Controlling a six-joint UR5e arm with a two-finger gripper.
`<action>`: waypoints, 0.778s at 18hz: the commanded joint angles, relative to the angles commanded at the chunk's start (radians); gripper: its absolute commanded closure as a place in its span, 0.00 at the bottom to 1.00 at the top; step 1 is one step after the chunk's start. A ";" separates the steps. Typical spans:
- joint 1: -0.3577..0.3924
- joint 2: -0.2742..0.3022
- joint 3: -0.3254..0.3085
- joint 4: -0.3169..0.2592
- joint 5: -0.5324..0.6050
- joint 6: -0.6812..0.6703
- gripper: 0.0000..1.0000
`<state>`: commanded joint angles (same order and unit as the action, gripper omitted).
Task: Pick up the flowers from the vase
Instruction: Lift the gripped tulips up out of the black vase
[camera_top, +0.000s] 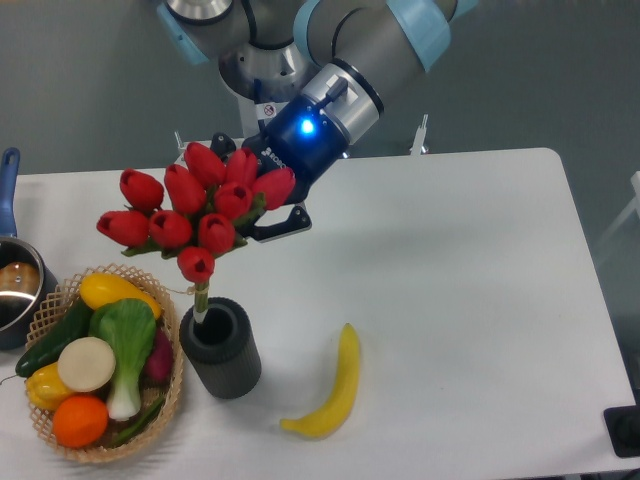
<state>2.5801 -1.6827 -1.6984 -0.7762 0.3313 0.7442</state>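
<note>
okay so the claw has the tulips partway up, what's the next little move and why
Probably keep lifting straight up: the flowers are gripped in the claw, but the stem tips still dip into the mouth of the vase, so sideways travel now might tip it.
</note>
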 joint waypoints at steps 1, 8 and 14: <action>0.005 -0.003 0.023 0.000 0.000 -0.011 0.69; 0.087 -0.034 0.081 0.003 0.005 0.003 0.69; 0.097 -0.107 0.151 0.005 0.026 0.061 0.69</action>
<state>2.6768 -1.7901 -1.5478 -0.7716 0.3574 0.8053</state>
